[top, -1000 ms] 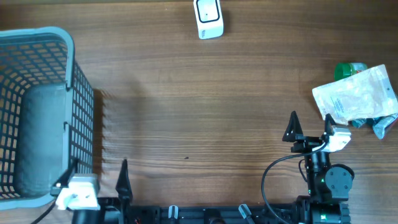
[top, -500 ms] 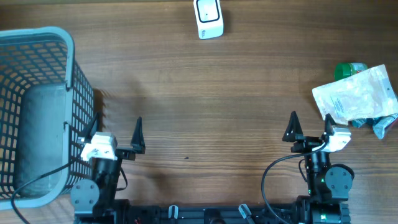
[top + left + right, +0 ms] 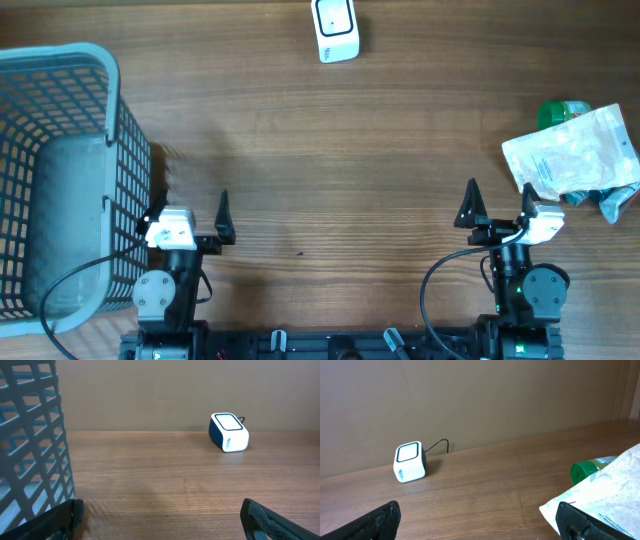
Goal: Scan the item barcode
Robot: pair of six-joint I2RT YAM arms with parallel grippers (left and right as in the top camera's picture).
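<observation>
The barcode scanner [image 3: 335,28], a white and dark blue box, stands at the table's far edge; it also shows in the left wrist view [image 3: 229,432] and in the right wrist view [image 3: 410,462]. Items lie in a pile at the right: a white printed pouch [image 3: 572,152] over a green object [image 3: 560,112] and a teal one [image 3: 615,203]. My right gripper [image 3: 499,187] is open just left of the pouch [image 3: 605,495], with only table between its fingers. My left gripper [image 3: 188,203] is open beside the basket and holds nothing.
A grey-blue mesh basket [image 3: 60,180] fills the left side, and its wall [image 3: 30,445] stands close to my left gripper's left finger. Bare wooden table [image 3: 340,160] lies between the two arms and the scanner.
My left arm has come up from the near-left edge and now stands beside the basket's right wall. The right arm and the items have not moved.
</observation>
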